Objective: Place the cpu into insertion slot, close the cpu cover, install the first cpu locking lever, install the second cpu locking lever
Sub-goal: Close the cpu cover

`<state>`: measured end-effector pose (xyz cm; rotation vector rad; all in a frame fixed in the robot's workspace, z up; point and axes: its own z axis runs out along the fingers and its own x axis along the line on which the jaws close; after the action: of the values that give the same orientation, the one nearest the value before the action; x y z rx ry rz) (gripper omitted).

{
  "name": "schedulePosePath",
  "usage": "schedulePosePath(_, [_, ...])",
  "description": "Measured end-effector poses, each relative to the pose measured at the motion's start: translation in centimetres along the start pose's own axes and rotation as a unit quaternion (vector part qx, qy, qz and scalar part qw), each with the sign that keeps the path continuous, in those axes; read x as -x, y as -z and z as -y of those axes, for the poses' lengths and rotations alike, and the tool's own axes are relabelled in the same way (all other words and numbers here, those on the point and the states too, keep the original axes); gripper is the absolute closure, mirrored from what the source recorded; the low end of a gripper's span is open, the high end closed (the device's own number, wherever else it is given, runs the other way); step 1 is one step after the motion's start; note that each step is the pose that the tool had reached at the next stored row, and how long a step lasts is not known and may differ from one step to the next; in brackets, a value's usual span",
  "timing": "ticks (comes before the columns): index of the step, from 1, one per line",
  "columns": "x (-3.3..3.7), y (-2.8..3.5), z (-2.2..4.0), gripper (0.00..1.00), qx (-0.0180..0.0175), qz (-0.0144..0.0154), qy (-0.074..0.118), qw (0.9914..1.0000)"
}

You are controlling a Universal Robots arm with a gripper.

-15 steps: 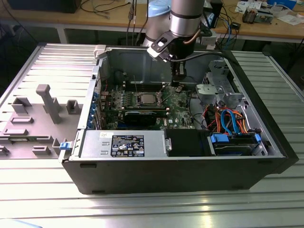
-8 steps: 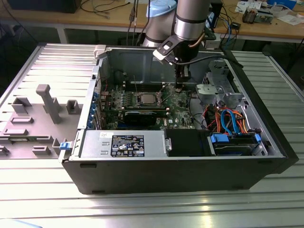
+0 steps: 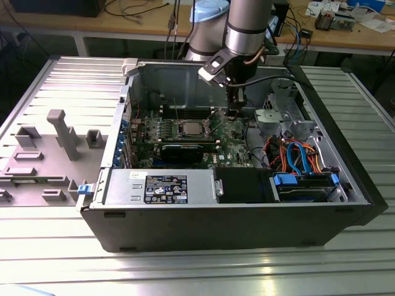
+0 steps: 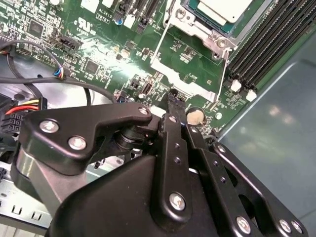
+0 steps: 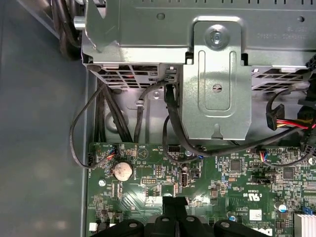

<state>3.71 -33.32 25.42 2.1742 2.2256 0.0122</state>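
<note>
**Closed gripper low on the board beside the seated cpu**

Ribbed metal table (image 3: 185, 271) carries an open computer case (image 3: 247, 228) lying on its side. A grey plastic fixture (image 3: 62, 135) sits on the table towards the exterior view's left. The arm (image 3: 247, 24) comes down into the case from the far side. A power supply (image 3: 160, 185) lies along the near wall. A metal drive cage (image 5: 212, 84) with black cables (image 5: 79, 128) sits past the board edge.

The green motherboard (image 3: 234, 132) lies on the case floor, with black memory slots (image 4: 266, 44) along one side of the socket.

The insertion slot (image 3: 179, 129) is near the board's middle. The cpu (image 4: 224, 7) lies in it, silver top up. The cpu cover (image 4: 195, 27) stands open beside the cpu. A thin wire lever (image 4: 159, 37) runs beside the cover; I can't tell whether it is latched.

The gripper (image 4: 174, 98) is down at the board, to the exterior view's right of the slot and apart from the cpu. Its fingers are pressed together and nothing is visible between them. Whether the tip touches the board is unclear. A coin cell battery (image 4: 196, 116) sits just beside the tip.
</note>
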Motion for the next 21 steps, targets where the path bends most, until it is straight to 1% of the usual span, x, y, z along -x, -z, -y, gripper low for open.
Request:
schedulePosePath(2, [0.00,0.01,0.27,0.89,0.0000,0.0000,0.000,1.00000])
schedulePosePath(4, [-0.02,0.02,1.01,0.89,0.0000,0.0000,0.000,1.00000])
schedulePosePath(10, [-0.05,-0.01,2.01,0.89,0.0000,0.0000,0.000,1.00000])
schedulePosePath(11, [-0.05,-0.02,2.29,0.89,0.0000,0.0000,0.000,1.00000])
schedulePosePath(13, [-0.06,-0.03,2.64,0.89,0.0000,0.0001,0.000,1.00000])
schedulePosePath(16, [-0.07,-0.04,3.03,0.89,-0.0004,0.0001,0.000,1.00000])
schedulePosePath(17, [-0.08,-0.05,3.08,0.89,-0.0022,0.0004,0.000,1.00000])
schedulePosePath(20, [-0.08,-0.09,3.19,0.89,-0.0159,0.0031,0.000,0.99987])
schedulePosePath(21, [-0.08,-0.09,3.23,0.89,-0.0194,0.0038,0.000,0.99980])
